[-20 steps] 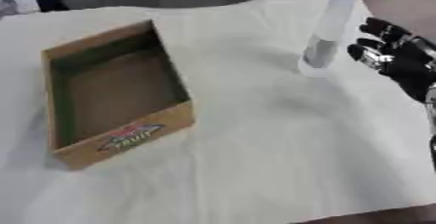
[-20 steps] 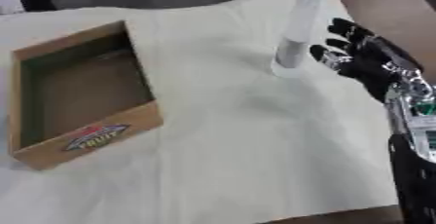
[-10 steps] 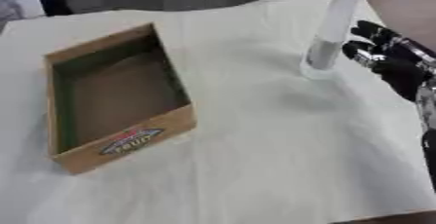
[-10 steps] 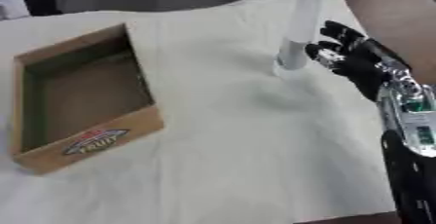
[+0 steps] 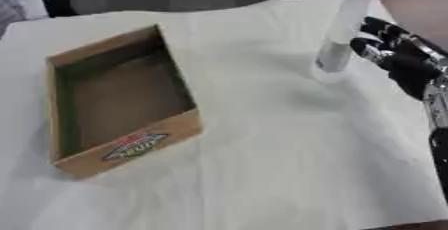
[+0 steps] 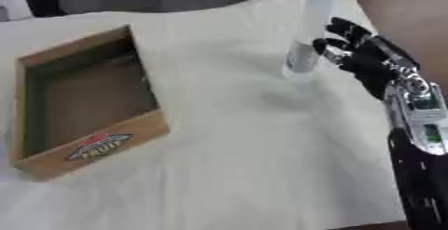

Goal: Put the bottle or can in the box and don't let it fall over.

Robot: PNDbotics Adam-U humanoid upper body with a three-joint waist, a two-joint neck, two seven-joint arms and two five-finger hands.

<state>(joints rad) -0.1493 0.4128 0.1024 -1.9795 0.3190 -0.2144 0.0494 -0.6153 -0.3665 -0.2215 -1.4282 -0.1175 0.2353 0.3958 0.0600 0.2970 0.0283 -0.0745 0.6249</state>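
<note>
White cloth (image 5: 262, 139) over table. Stood upright at far right: tall pale bottle (image 6: 308, 29), outside empty cardboard box (image 5: 114, 104). Just beside bottle, right hand (image 6: 363, 56), fingers spread, holding nothing.

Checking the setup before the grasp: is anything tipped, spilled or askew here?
Nothing spilled. The tall white bottle stands upright on the white cloth, with the right hand beside it. The cardboard box sits at an angle, empty.
</note>
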